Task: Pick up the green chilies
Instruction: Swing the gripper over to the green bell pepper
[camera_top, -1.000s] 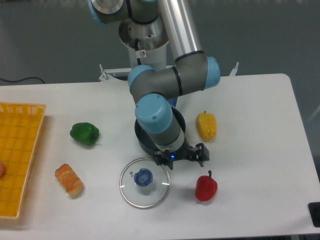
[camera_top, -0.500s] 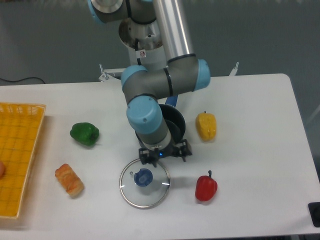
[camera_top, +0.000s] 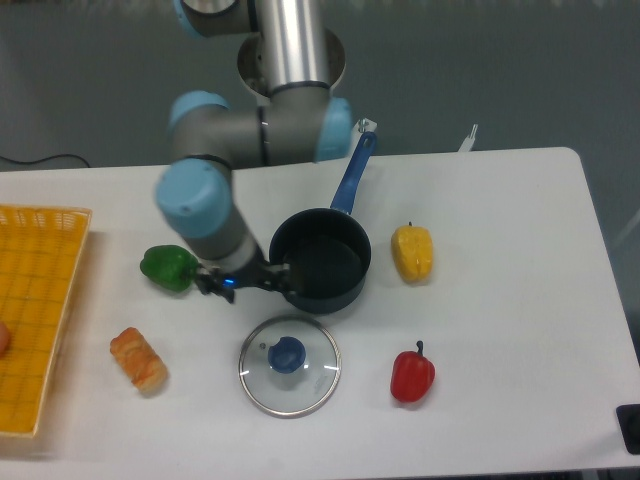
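Nearest the front edge of the bench (camera_top: 500, 420) lie a glass lid (camera_top: 289, 363) with a blue knob, a red pepper (camera_top: 411, 375) to its right, and a bread roll (camera_top: 138, 359) toward the left. A yellow basket (camera_top: 35, 300) sits against the left edge.

Further back, the gripper (camera_top: 243, 283) hangs well above the bench between the green chilies (camera_top: 168, 267) and a dark pot (camera_top: 322, 260), whose blue handle points toward the far edge. The fingers look spread apart with nothing between them, though they are small and partly blurred, so this is a judgement. The chilies rest on the bench just left of the gripper, toward the left side and near the basket, apparently untouched.

A yellow pepper (camera_top: 413, 252) stands right of the pot, well clear of the work. The arm's wrist (camera_top: 200, 205) leans over the chilies from behind, which suggests the approach is under way: the gripper likely needs to centre over the lumpy pepper and descend before closing.
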